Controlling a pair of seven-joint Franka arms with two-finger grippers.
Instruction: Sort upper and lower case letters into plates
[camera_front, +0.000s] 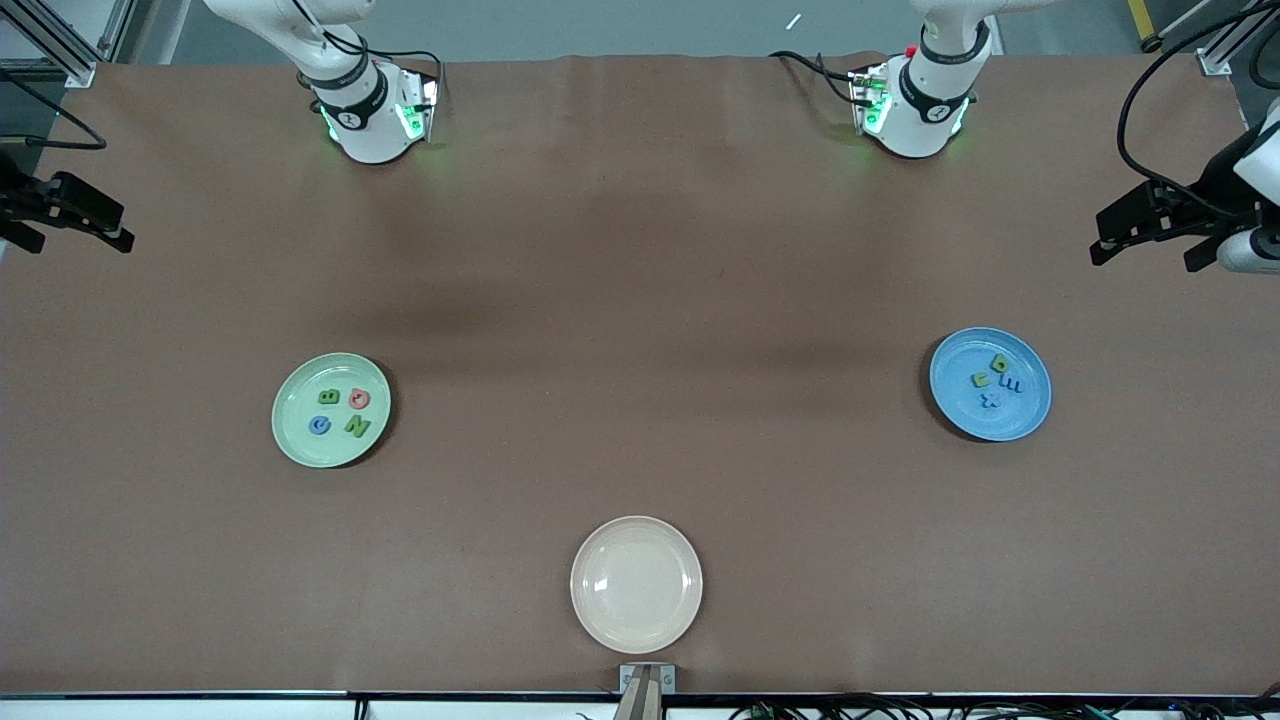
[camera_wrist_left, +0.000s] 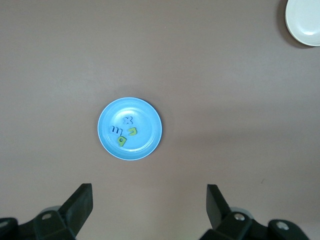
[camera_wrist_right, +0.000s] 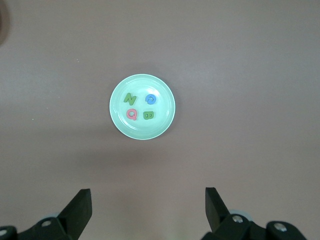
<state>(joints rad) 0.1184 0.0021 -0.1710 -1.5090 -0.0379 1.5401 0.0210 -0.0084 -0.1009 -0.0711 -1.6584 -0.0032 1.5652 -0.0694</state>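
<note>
The pale green plate (camera_front: 335, 450) (camera_wrist_right: 142, 131) lies toward the right arm's end of the table. It holds capitals: a green B (camera_front: 327, 397), a red Q (camera_front: 359, 399), a blue G (camera_front: 319, 425) and a green N (camera_front: 357, 427). The blue plate (camera_front: 958, 385) (camera_wrist_left: 146, 136) lies toward the left arm's end. In it are two green small letters (camera_front: 999, 363) (camera_front: 980, 380), a blue m (camera_front: 1012, 385) and a blue x (camera_front: 990, 400). My right gripper (camera_wrist_right: 148, 195) hangs open and empty high over the table by the green plate. My left gripper (camera_wrist_left: 150, 192) hangs likewise by the blue plate.
A cream-white plate (camera_front: 636, 585) (camera_wrist_left: 305, 20) sits bare near the table's front edge, midway between the two coloured plates. Brown tabletop (camera_front: 640, 300) stretches between the plates and the arms' bases.
</note>
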